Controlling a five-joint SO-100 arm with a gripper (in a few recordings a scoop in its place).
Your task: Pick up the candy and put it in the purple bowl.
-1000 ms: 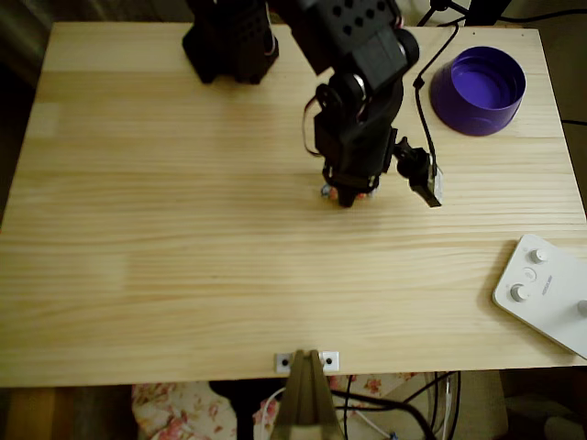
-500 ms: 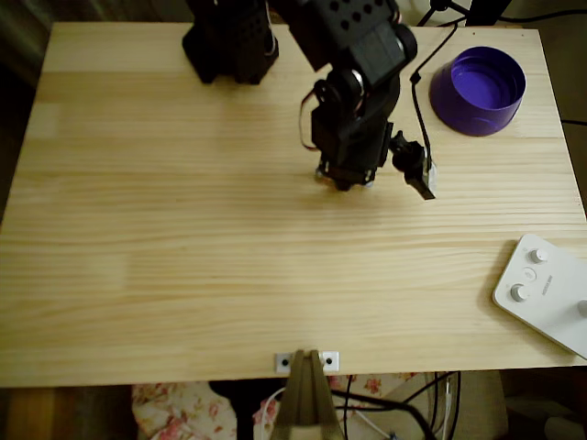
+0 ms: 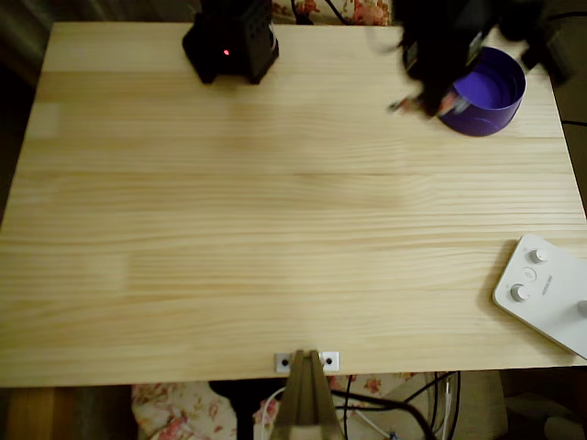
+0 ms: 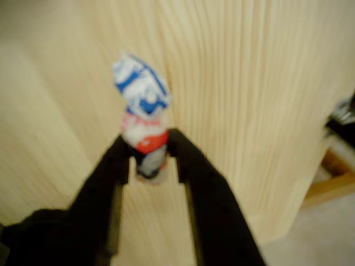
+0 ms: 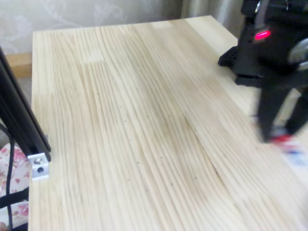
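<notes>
Gripper (image 4: 150,158) clenched on candy (image 4: 143,119), gripped mid-body, clear of desk (image 3: 275,229); blurred arm beside purple bowl (image 3: 491,87), lining up drop.

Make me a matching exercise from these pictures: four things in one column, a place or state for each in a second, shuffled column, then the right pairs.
Things:
1. candy
2. purple bowl
3. white device with knobs
4. arm's base

Places or states:
A. at the table's right edge, near the front, in the overhead view
B. shows a red light
C. clamped between the gripper's fingers
D. at the table's back right corner, in the overhead view

Pairs: 1-C, 2-D, 3-A, 4-B
</notes>
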